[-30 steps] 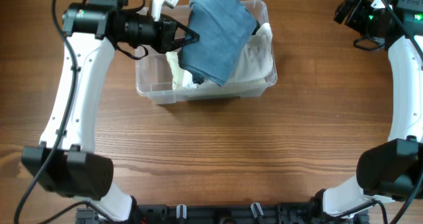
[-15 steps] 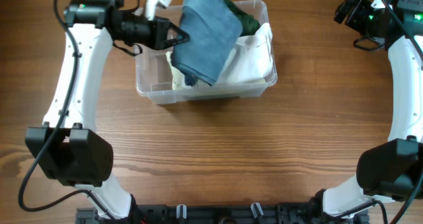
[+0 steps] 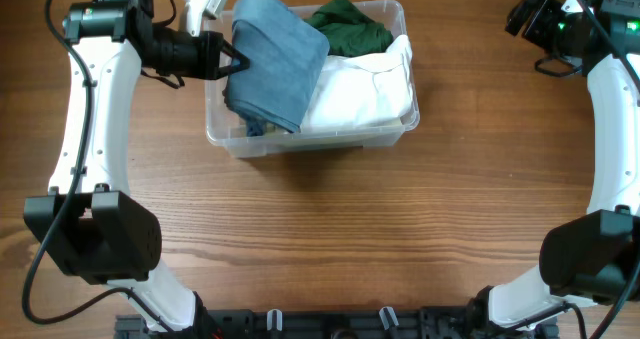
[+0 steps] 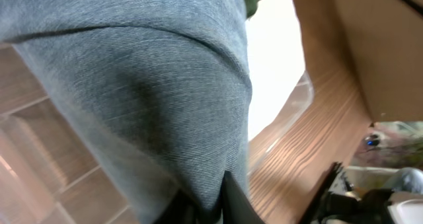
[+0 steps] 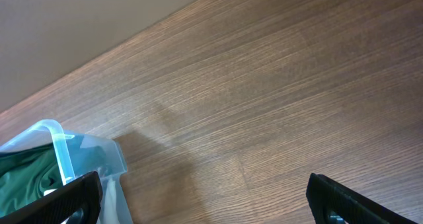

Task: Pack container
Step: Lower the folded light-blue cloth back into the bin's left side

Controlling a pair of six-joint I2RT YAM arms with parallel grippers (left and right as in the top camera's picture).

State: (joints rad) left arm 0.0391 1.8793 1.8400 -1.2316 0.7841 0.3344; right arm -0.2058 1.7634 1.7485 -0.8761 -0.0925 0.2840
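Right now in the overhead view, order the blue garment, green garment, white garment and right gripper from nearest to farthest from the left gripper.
1. blue garment, clamped in the left gripper, at the container's left end.
2 and 3. green garment, back right, and white garment, front right: too close to call.
4. right gripper, far right of the view.

A brown wooden tabletop fills the overhead view from edge to edge, its grain running left to right in long plank-like bands; along the near edge sits a dark rail with small pale clips; in the right wrist view the wood meets a plain, dull beige wall along a straight line; a soft shadow lies on the boards; the light is even and diffuse; the left wrist view shows blurred clutter beyond the tabletop's edge.
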